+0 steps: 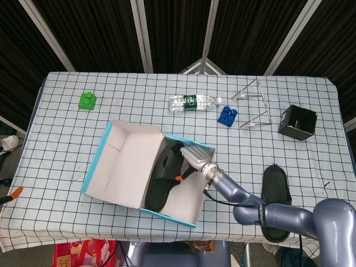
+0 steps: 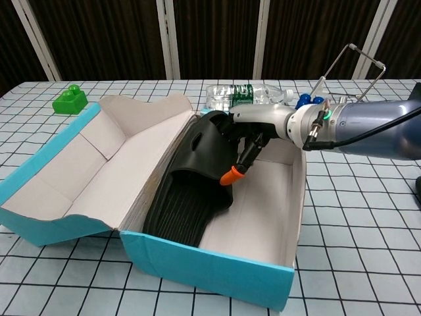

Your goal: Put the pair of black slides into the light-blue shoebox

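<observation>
One black slide (image 2: 191, 178) leans inside the light-blue shoebox (image 2: 217, 276), its ribbed sole facing up and its heel end low near the front wall, resting along the hinge side of the box. The right hand (image 2: 253, 128) holds it by the strap end, fingers curled around the upper part and an orange fingertip (image 2: 229, 176) pressing on the strap. The box's lid (image 1: 119, 161) lies folded open to the left.

The second slide (image 1: 276, 188) lies flat on the checked tablecloth (image 1: 67, 144), well apart from the box, off to the right. The left hand shows only at the left edge of the head view.

The slide looks like molded foam or rubber: probably light, a little flexible and grippy rather than slick, and not fragile. The strap arch seems the best place to take hold, since fingers can hook under it; the flat sole gives less purchase.

Further out sit a green block (image 1: 87, 100), a plastic bottle (image 1: 192, 102), a blue block (image 1: 227, 115), a wire stand (image 1: 257, 104) and a small black box (image 1: 298, 122).
</observation>
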`<state>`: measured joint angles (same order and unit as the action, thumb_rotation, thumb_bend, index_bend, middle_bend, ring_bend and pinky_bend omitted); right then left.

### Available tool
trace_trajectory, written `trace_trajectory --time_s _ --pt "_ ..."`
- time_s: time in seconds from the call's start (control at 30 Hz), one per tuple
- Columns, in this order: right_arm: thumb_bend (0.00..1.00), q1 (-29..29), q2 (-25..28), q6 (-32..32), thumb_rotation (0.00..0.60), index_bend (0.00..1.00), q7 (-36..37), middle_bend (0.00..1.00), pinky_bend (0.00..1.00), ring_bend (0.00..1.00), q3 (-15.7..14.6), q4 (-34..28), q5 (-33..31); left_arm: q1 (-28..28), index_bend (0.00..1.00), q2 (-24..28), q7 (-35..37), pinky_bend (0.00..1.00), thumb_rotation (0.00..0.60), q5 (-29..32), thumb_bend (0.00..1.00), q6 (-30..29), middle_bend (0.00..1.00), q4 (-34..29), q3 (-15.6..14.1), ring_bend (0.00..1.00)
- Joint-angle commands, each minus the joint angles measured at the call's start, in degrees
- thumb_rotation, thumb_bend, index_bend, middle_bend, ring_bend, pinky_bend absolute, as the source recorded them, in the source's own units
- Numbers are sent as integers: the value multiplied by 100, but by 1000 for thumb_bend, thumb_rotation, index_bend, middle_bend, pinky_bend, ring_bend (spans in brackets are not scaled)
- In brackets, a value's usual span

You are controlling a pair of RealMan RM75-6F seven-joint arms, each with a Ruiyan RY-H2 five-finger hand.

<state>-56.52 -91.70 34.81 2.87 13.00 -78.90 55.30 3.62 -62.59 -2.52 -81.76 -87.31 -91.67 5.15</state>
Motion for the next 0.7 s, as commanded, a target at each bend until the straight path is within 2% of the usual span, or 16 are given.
trace_trajectory --time_s 0.03,0.33,0.7 --pt "604 -51 -115 11 600 605 -64 498 567 745 -10 122 -10 -1 150 -1 -7 38 600 5 87 2 48 -2 -1 0" --pt "604 -133 -465 183 600 605 17 498 567 745 181 555 113 3 150 -12 -69 39 600 24 86 16 48 -12 -2 0" --pt "605 -148 -578 161 600 605 341 498 567 745 403 917 230 -4 150 -12 -120 38 600 34 86 13 48 -30 -7 0"
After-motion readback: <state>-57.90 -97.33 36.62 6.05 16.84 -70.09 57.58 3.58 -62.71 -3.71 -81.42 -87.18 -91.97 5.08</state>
